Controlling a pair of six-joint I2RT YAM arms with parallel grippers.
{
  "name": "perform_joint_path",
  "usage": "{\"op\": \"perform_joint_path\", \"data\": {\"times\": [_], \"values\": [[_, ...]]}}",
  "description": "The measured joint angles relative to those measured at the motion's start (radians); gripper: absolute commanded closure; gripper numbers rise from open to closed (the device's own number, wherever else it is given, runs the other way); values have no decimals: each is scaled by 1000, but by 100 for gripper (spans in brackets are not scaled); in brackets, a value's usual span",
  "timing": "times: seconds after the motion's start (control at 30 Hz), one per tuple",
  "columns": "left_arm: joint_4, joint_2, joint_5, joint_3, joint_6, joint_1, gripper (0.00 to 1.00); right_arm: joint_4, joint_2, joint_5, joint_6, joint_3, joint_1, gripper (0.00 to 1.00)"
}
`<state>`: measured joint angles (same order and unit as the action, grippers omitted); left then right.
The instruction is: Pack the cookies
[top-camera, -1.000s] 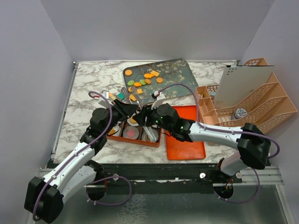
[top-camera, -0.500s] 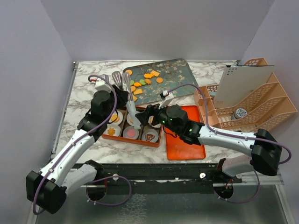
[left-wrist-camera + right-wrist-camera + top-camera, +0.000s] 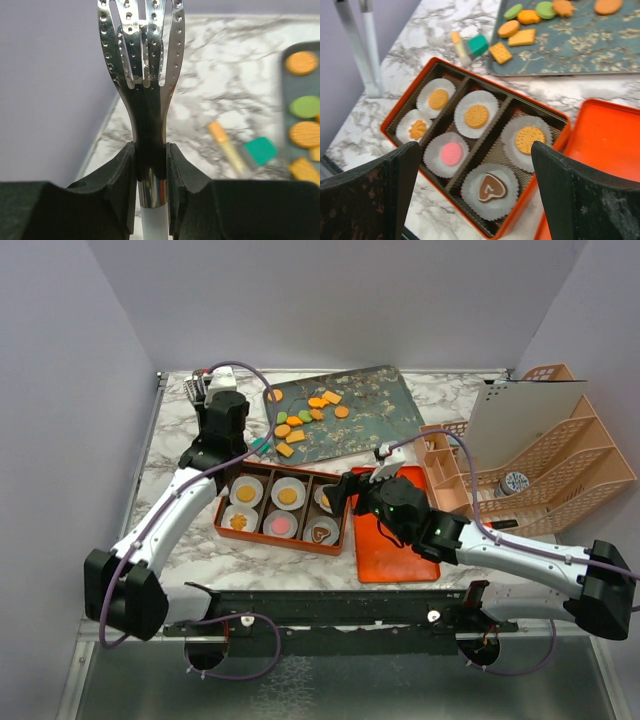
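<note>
- Your left claw (image 3: 150,167) is clamped on the neck of a pair of perforated metal tongs (image 3: 142,50), just above the white handle. The blades stand over the far left corner of the desk (image 3: 450,390).
- Your right claw (image 3: 475,150) hangs above the orange box (image 3: 280,542) with its fingers spread wide and nothing between them.
- Six cookies sit in the box, two per compartment, each in a white paper cup (image 3: 425,95): three orange rounds (image 3: 476,116), an orange flower (image 3: 418,129), a pink round (image 3: 452,153) and a brown heart (image 3: 491,189).
- The rest of the cookies (image 3: 318,402) lie loose on the dark floral tray (image 3: 380,405), past the box at the far side of the desk. They are mostly orange, with a few green.
- The orange lid (image 3: 390,555) lies flat, just right of the box and partly under your right arm.
- A teal block (image 3: 478,45) lies between the box and the tray's left edge.
</note>
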<state>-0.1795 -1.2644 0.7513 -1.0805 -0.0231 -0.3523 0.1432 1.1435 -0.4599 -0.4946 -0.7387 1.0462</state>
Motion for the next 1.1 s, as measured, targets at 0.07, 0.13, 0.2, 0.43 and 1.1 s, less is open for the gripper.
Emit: {"op": "perform_joint_path", "data": {"times": [0.07,0.13,0.2,0.43,1.1], "values": [[6,-96,46,-19,68,39,100,-31,-24,-32,6,12,0,0],[10,-192,78,-40,123,76,100,-56,-50,-60,11,24,0,0],[13,-267,97,-57,159,104,100,-78,-79,-80,16,37,0,0],[102,-431,122,-61,277,177,99,-125,-167,-128,17,81,0,0],[82,-837,154,-275,291,239,49,-401,-246,-206,-43,95,0,0]]}}
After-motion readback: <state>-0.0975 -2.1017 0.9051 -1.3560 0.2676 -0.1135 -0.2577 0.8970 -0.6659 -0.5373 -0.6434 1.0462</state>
